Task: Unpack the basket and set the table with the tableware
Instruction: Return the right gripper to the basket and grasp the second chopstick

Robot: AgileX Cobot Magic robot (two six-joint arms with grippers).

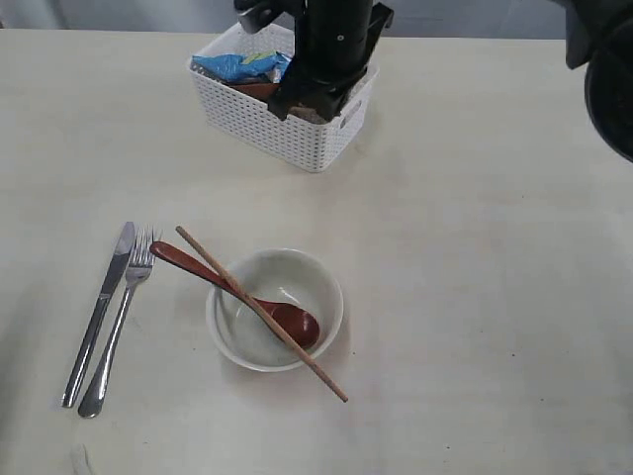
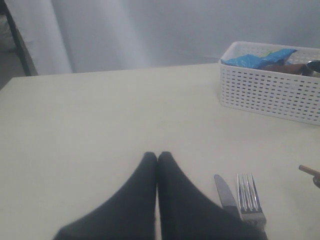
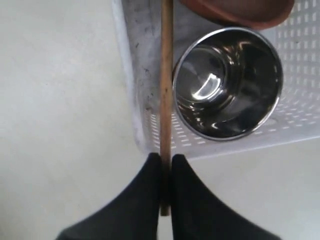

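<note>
From the outside camera, the white basket sits at the far side of the table. A blue bag lies in it. The black right arm reaches down into the basket and hides its own gripper there. Nearer the camera, well away from the basket, a knife and a fork lie side by side. Just beside them is a pale bowl. A dark red spoon rests in the bowl with its handle poking out toward the fork. The first chopstick lies slanted across the bowl's rim.

From the left wrist camera, the left gripper hangs over bare table. Its two black fingers are pressed together with nothing between them. The knife and fork lie close to it on one side. The basket is far off.

From the right wrist camera, the right gripper is at the basket's edge. Its fingers are squeezed onto the second chopstick, one finger on each side. The stick runs from the fingers along the inside of the basket wall, and its short end stays back between the fingers. A shiny steel cup stands upright in the basket, just beside the stick. A reddish-brown plate is in the basket beyond the cup, its edge over the cup's rim.
</note>
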